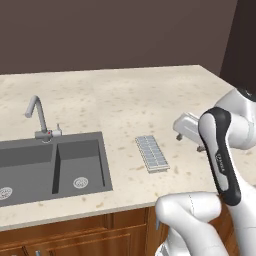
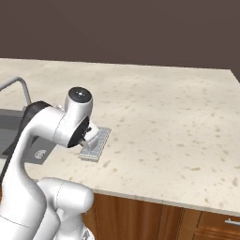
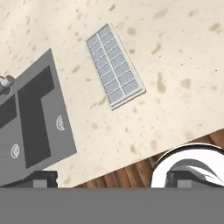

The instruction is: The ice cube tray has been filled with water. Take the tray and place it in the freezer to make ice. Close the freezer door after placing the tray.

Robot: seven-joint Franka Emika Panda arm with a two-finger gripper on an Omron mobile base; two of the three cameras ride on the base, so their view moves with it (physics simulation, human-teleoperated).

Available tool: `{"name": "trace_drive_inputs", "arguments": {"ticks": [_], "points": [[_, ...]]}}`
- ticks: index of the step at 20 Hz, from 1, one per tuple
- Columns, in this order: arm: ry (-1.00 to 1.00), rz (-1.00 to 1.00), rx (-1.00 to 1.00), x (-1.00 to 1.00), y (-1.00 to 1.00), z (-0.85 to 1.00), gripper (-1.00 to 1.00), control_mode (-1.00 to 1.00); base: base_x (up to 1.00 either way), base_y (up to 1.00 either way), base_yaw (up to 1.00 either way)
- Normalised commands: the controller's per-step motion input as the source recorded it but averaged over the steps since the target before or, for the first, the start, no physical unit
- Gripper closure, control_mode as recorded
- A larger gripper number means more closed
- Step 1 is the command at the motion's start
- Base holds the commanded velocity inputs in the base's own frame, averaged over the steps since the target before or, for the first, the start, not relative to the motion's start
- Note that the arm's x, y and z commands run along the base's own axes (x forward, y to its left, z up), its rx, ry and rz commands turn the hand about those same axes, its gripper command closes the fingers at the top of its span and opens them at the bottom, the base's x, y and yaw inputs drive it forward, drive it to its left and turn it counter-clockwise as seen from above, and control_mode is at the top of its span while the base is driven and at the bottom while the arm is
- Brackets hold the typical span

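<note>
Speckled beige counter [image 1: 125,100] holds ice cube tray [image 3: 114,65] flat, right of sink [image 1: 50,167]; gripper [image 3: 111,178] apparently above tray, fingers spread wide, empty.

A pale speckled stone worktop [image 1: 125,100] runs wide beneath a plain dark brown wall [image 1: 115,32]. Set into it at the left is a dark grey double-bowl sink [image 1: 55,167] with a curved grey tap [image 1: 39,116] behind it. Below the front edge are reddish wooden cabinet fronts [image 2: 154,218].
</note>
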Motion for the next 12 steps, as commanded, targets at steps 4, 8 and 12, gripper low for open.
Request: {"name": "trace_drive_inputs", "arguments": {"ticks": [4,8,12], "points": [[0.13,-0.05,0.17,0.00,-0.01,-0.29,-1.00,-1.00,0.00,0.00,0.00],[0.00,-0.07,0.05,0.00,0.00,-0.48,-1.00,-1.00,0.00,0.00,0.00],[-0.08,-0.08,0.00,0.00,0.00,-0.56,-1.00,-1.00,0.00,0.00,0.00]]}}
